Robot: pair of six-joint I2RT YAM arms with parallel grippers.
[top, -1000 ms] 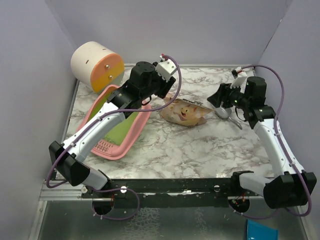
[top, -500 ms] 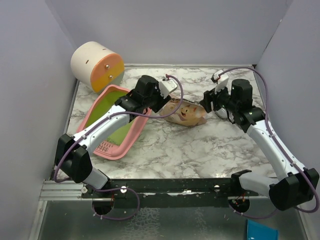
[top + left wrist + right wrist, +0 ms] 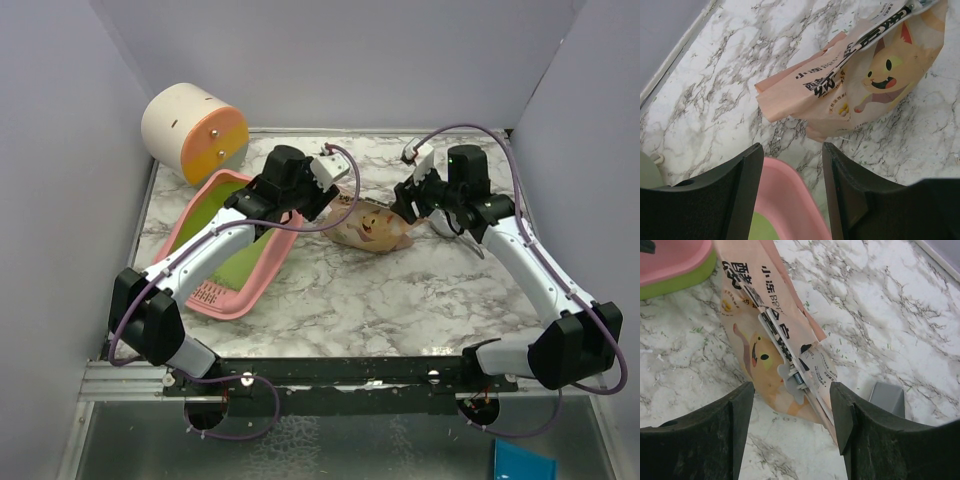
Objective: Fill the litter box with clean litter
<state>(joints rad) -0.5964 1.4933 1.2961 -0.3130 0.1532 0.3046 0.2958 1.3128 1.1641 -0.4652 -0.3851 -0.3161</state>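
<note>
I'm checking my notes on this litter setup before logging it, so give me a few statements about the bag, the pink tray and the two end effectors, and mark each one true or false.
1. The paper bag lies on its side on the marble table. True.
2. The left end effector is shut on the paper bag. False: it is open and holds nothing.
3. The litter box sits at the table's left. True.
4. The right end effector holds a scoop. False: it is open above the paper bag, empty.
</note>
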